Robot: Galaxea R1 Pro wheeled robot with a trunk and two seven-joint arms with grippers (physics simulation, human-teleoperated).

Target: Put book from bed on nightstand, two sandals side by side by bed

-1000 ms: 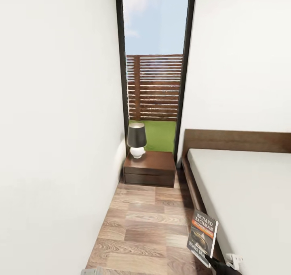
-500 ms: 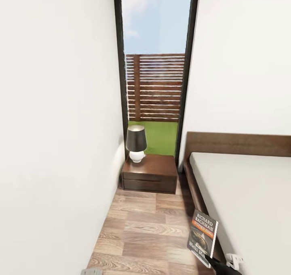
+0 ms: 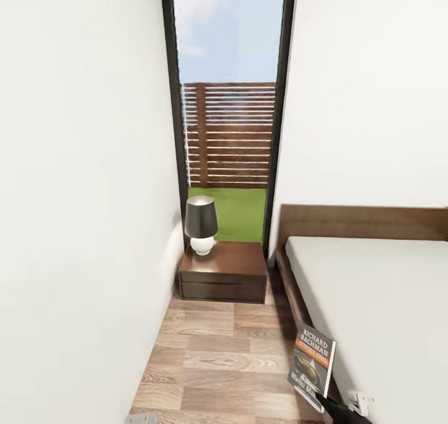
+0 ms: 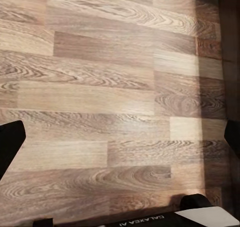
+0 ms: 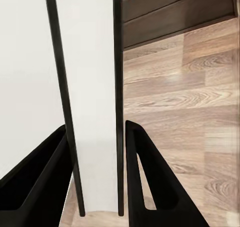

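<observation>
My right gripper (image 3: 323, 402) is shut on the lower edge of the book (image 3: 313, 365), holding it upright above the floor beside the bed (image 3: 373, 306). The cover reads "Richard Bachman" over an orange band. In the right wrist view the book (image 5: 92, 112) is edge-on, clamped between the two black fingers (image 5: 150, 187). The nightstand (image 3: 223, 271) stands ahead at the end of the aisle, against the window and beside the headboard (image 3: 361, 223). My left gripper (image 4: 120, 139) hangs open over bare wood floor. The sandals are out of view.
A lamp (image 3: 201, 223) with a dark shade stands on the nightstand's left rear part. A white wall (image 3: 81, 225) borders the narrow wood-floor aisle (image 3: 218, 362) on the left, the bed's dark platform base (image 3: 292, 299) on the right. A tall black-framed window (image 3: 227, 100) rises behind the nightstand.
The whole view has shifted, so the camera has moved: the nightstand and window now sit further left in the picture. The book stays in my right gripper at the same spot.
</observation>
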